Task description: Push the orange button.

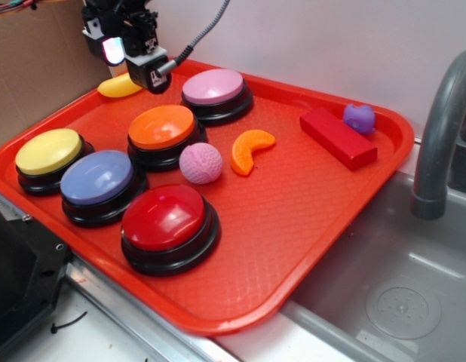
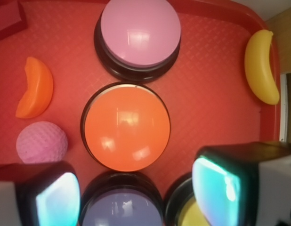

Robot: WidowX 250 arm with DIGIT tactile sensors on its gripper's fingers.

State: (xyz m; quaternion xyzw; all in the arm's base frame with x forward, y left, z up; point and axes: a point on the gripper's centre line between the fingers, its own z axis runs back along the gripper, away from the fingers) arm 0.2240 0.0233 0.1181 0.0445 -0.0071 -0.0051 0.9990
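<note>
The orange button (image 1: 162,127) (image 2: 127,127), glossy dome on a black base, sits on the red tray (image 1: 293,219) left of centre. My gripper (image 1: 133,54) (image 2: 136,197) hangs high above the tray's back left, well clear of the button. Its jaws stand wide apart with nothing between them. In the wrist view the orange button lies just ahead of the fingertips, between the pink-topped button (image 2: 140,34) and the blue-violet button (image 2: 122,209).
A pink-topped button (image 1: 213,89), yellow button (image 1: 49,153), blue-violet button (image 1: 98,179) and larger red button (image 1: 165,220) share the tray. So do a pink ball (image 1: 200,163), orange slice (image 1: 250,150), yellow banana (image 1: 118,87), red block (image 1: 338,137) and purple toy (image 1: 359,118). A sink (image 1: 399,294) with faucet (image 1: 440,136) lies right.
</note>
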